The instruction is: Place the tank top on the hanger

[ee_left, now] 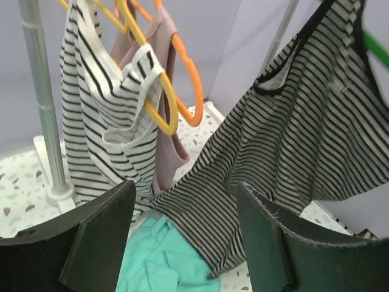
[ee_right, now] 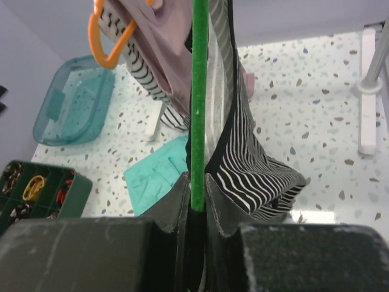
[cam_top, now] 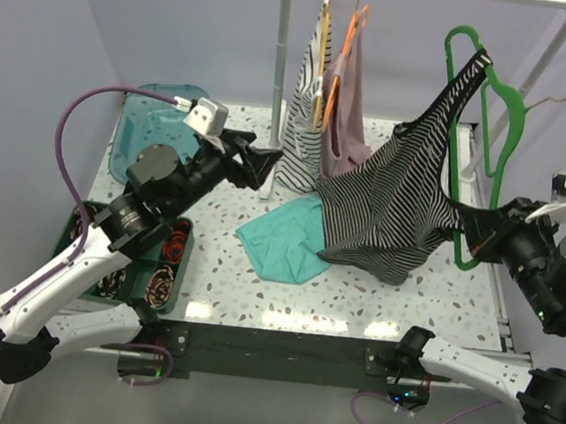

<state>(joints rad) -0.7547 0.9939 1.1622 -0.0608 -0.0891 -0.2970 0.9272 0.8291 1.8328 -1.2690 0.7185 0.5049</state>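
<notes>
The green hanger (cam_top: 492,122) stands tilted at the right, and my right gripper (cam_top: 465,232) is shut on its lower bar. The right wrist view shows the bar (ee_right: 197,91) pinched between the jaws of this gripper (ee_right: 196,188). The striped tank top (cam_top: 394,203) hangs by one strap from the hanger's upper arm, and its hem rests on the table. It also shows in the right wrist view (ee_right: 255,170) and the left wrist view (ee_left: 292,134). My left gripper (cam_top: 268,162) is open and empty, left of the top near the rack post. Its jaws stand wide apart (ee_left: 185,188).
A teal cloth (cam_top: 286,237) lies under the top's hem. A striped garment on a yellow hanger (cam_top: 307,114) and a pink one on an orange hanger (cam_top: 345,108) hang from the rack (cam_top: 279,71). A teal bin (cam_top: 146,129) and a green organiser (cam_top: 173,262) sit left.
</notes>
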